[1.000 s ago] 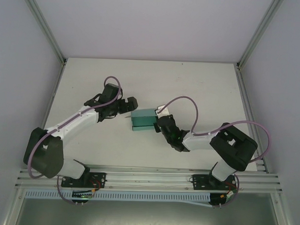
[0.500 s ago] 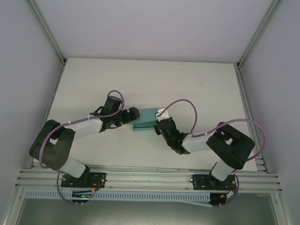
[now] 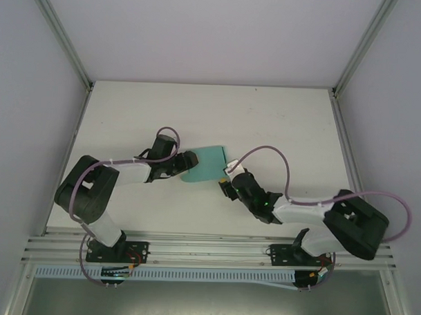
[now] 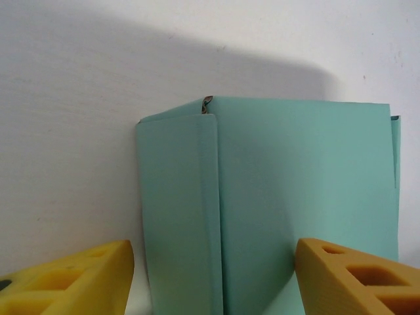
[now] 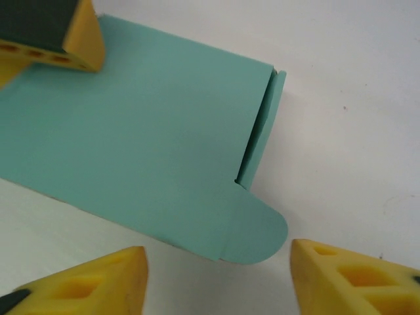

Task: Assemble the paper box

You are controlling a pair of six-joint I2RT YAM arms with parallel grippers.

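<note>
Paper box (image 3: 209,170) on table (image 3: 281,118) between left end effector (image 3: 189,161) and right end effector (image 3: 227,180), both parted.

It was a robot lab cell: a bare white table (image 3: 267,125) boxed in by plain walls (image 3: 32,123) and aluminium posts (image 3: 62,38), with two arms (image 3: 127,172) bolted to a rail (image 3: 207,246).

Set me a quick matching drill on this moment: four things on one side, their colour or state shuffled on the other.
1 paper box
2 left gripper
3 right gripper
4 table

A white
B open, short of the rounded flap
C teal
D open, one of its fingers over the box

Pairs: 1-C, 2-D, 3-B, 4-A
</note>
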